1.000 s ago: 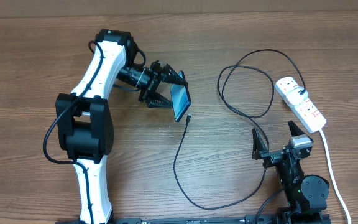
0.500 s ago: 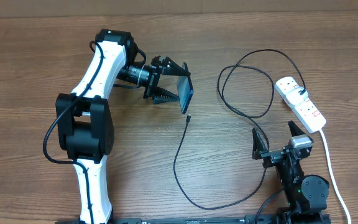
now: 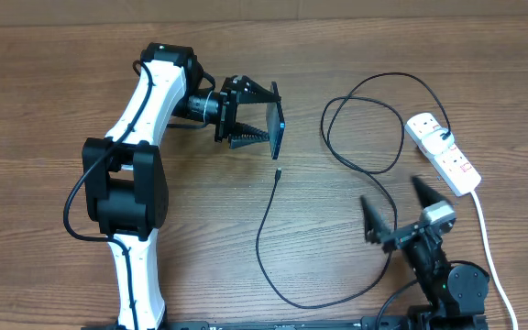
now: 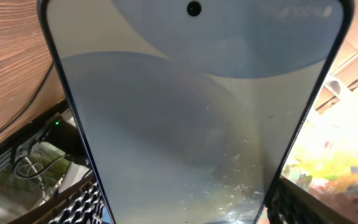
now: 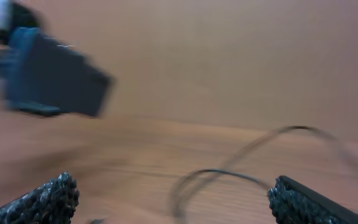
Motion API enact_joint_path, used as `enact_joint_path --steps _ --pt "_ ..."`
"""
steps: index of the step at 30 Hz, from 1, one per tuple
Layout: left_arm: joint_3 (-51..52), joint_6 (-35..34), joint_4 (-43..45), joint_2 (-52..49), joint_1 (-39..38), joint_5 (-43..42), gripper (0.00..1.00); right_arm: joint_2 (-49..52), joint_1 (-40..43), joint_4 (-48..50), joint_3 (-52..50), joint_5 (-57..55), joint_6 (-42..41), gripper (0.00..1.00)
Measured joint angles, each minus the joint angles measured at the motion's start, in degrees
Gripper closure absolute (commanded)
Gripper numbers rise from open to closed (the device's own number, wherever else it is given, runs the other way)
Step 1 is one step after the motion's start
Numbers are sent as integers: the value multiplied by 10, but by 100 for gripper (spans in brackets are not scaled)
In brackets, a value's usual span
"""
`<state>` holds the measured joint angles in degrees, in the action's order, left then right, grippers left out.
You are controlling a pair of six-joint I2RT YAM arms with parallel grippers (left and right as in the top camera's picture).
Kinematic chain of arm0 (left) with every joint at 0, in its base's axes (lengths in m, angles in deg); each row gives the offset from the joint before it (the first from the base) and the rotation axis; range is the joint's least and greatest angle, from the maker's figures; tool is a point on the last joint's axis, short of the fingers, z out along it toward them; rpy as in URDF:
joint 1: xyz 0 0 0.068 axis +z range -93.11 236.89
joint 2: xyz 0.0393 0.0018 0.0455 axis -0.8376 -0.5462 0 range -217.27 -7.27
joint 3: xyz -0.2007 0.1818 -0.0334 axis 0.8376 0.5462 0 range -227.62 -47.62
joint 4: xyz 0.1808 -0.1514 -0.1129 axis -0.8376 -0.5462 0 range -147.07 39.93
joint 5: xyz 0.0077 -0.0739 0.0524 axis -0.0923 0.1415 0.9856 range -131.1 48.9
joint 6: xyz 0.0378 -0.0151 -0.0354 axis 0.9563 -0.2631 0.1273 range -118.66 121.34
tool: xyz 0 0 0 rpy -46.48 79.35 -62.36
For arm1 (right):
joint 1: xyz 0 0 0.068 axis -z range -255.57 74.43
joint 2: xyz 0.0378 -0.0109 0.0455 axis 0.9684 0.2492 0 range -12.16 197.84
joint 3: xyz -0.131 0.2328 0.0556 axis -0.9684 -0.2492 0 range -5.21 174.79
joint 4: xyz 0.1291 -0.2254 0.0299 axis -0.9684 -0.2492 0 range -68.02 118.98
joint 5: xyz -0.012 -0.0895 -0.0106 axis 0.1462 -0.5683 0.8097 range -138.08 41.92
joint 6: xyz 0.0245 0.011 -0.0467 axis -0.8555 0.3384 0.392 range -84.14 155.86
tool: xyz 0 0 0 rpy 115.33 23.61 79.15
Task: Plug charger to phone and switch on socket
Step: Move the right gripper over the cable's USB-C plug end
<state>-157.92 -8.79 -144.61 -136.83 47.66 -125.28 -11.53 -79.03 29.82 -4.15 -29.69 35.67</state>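
1. We find the left gripper (image 3: 269, 115) closed on the phone (image 3: 280, 133). In the left wrist view its ribbed pads (image 4: 82, 208) press against the two long edges of the phone, and the screen fills the frame, lit grey-blue with the camera hole at the top.

2. From overhead, we see the phone raised off the table (image 3: 62, 55) and turned on edge, so that it shows as a thin dark strip. The white left arm (image 3: 149, 101) reaches it from the left side.

3. We find the right gripper (image 3: 397, 211) with its jaws spread wide and nothing between them. It stands well apart from the phone, to the right and nearer the robot's base. The right wrist view is blurred.

4. The connector tip (image 3: 278, 172) of the charger (image 3: 264, 238) lies on the table near the phone's lower end, apart from it. From the tip the black cable runs away from the phone toward the base, curves right, then loops back up.

5. The socket (image 3: 456, 165) lies well to the right of the phone. The charger's plug (image 3: 444, 136) sits in it. Its white cord (image 3: 486, 243) trails toward the base. We cannot tell the position of the switches.
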Motion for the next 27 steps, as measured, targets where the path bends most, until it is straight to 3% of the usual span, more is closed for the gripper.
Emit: enact_joint_path --steps 7,10,14,20,23,27 --pt "0 13 -2 0 0 -25 27 0 0 144 0 143 -129 0" --pt "0 14 -18 0 0 -29 27 0 0 145 4 152 -159 0" --pt "0 14 -20 0 0 -30 27 5 2 30 59 127 -172 0" --pt "0 14 -21 0 0 -33 27 91 15 -273 231 20 -136 0" --pt "0 14 -21 0 0 -35 27 153 16 -362 294 -35 -129 0" --pt "0 14 -21 0 0 -35 27 220 16 -377 324 -37 -126 0"
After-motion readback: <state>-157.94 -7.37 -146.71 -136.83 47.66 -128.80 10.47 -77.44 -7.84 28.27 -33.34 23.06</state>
